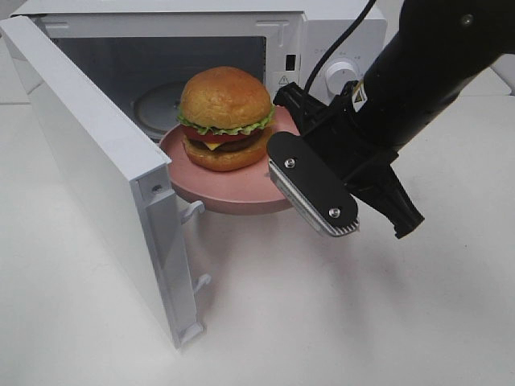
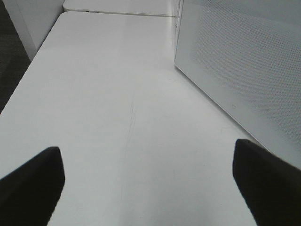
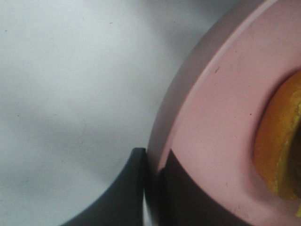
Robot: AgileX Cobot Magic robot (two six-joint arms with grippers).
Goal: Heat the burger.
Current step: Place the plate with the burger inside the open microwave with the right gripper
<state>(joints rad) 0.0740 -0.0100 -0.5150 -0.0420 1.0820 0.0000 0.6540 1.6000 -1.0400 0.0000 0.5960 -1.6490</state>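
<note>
Right gripper (image 3: pixel 151 162) pinches pink plate (image 1: pixel 233 201) holding the burger (image 1: pixel 225 117).

**Inspector:** High camera: bright, even light from above. The white table (image 1: pixel 322 314) is nearly washed out. Soft shadow lies beneath the pink plate (image 1: pixel 233 197).

**Clerk:** Any glare?

**Inspector:** A mild sheen on the bun of the burger (image 1: pixel 225 96). Focus is sharp.

**Clerk:** And the wrist cameras?

**Inspector:** Left wrist: duller and greyer, and the left gripper (image 2: pixel 149 188) shows only as dark, soft-edged shapes. Right wrist: too close, so some of it is out of focus. The plate rim is fairly sharp and the right gripper (image 3: pixel 153 183) is blurred, with mottled grey shadow on the table.
</note>
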